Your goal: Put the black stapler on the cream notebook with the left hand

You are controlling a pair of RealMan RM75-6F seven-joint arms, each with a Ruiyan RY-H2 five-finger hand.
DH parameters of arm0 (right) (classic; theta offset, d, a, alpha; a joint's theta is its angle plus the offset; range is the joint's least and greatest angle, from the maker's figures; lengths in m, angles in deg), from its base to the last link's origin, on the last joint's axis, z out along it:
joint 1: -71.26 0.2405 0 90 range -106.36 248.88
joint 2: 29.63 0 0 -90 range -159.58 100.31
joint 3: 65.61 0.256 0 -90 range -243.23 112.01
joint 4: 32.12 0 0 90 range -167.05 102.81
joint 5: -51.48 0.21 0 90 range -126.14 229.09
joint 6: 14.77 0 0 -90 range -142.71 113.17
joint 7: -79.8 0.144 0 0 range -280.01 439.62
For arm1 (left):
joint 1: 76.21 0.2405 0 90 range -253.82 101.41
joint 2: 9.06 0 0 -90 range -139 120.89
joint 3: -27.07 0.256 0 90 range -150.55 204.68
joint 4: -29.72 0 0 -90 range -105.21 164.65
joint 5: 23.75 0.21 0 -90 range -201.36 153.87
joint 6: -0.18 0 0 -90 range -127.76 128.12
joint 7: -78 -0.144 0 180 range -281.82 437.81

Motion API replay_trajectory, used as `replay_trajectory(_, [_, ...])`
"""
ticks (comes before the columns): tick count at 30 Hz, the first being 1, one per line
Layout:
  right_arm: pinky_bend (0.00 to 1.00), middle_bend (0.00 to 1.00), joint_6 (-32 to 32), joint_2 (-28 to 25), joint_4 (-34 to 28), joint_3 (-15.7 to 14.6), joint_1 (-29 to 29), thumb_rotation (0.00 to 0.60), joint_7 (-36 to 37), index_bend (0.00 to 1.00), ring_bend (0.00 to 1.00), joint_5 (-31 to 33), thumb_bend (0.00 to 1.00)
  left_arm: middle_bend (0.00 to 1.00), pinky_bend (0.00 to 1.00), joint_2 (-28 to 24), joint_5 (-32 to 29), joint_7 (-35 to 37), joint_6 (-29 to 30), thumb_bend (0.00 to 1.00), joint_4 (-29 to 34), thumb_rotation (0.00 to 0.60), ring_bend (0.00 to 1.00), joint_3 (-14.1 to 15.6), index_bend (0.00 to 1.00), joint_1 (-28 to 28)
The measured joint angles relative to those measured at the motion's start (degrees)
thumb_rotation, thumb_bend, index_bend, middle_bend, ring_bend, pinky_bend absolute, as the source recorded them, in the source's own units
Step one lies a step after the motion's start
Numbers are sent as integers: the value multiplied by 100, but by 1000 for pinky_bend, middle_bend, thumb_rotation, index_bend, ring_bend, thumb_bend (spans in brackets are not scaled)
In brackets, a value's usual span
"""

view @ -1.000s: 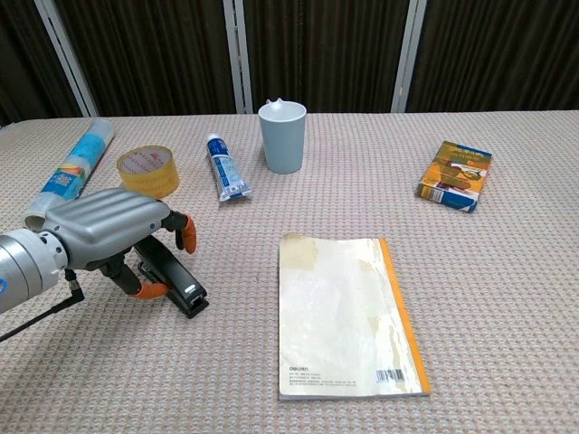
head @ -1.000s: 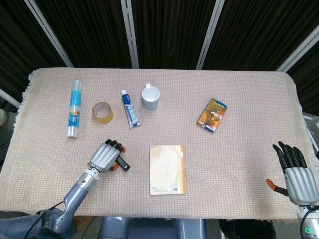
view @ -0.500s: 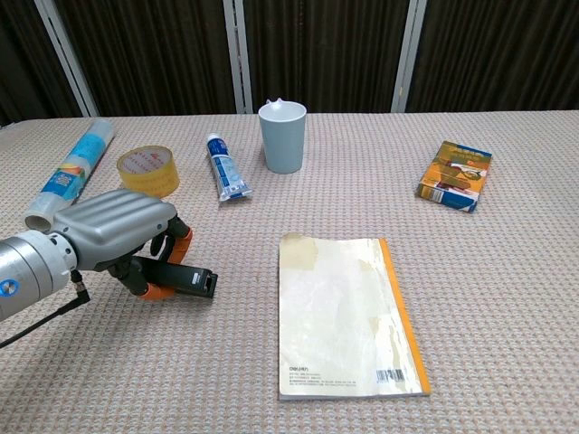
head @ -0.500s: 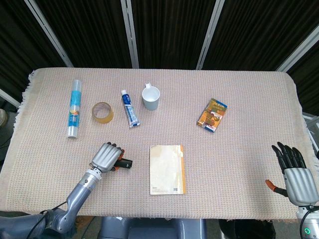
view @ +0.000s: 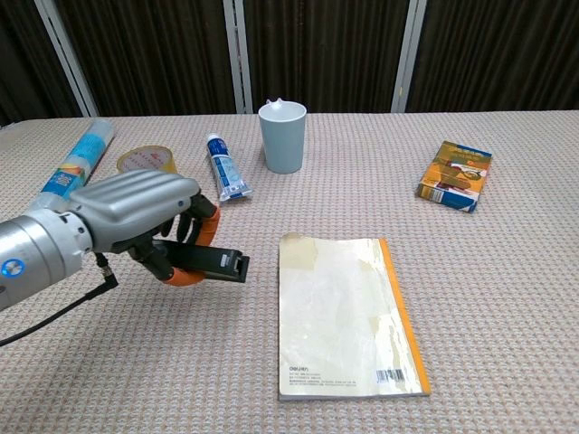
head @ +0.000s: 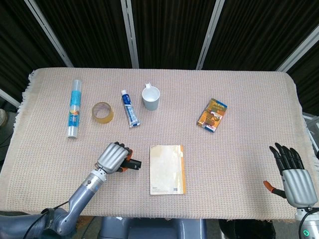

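Observation:
My left hand point(head: 113, 157) point(view: 140, 220) grips the black stapler point(head: 133, 163) point(view: 210, 263), which is lifted off the cloth and lies level, its end sticking out to the right. The stapler's free end is just left of the cream notebook point(head: 167, 169) point(view: 346, 312), which lies flat at the front middle of the table. A small gap separates them. My right hand point(head: 294, 175) hovers above the front right edge of the table with its fingers spread and nothing in it; only the head view shows it.
Along the back stand a blue-labelled roll point(head: 74, 108), a tape ring point(head: 102, 111), a blue-and-white tube point(head: 129, 108), a pale blue cup point(head: 151, 97) and a colourful small box point(head: 212, 114). The beige woven cloth point(head: 239, 149) covers the table.
My left hand has closed on the stapler, turned it level, lifted it off the cloth and carried it right toward the notebook. The right hand has barely shifted.

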Motion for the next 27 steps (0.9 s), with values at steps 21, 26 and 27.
replay_trajectory(21, [0,0,-259,-417,59,277,-206,600,1060,0,0,459,110,576,492,1804,-964,-871,-772,511,-1292,600,474,-937,659,-1668])
replay_trajectory(26, [0,0,-252,-453,126,364,-213,600,1209,0,0,584,109,546,486,1975,-1163,-972,-939,463,-1582,600,458,-902,616,-1894])
replay_trajectory(27, [0,0,-246,-458,131,370,-212,600,1219,0,0,591,109,527,486,1981,-1191,-975,-957,446,-1604,600,451,-895,587,-1911])
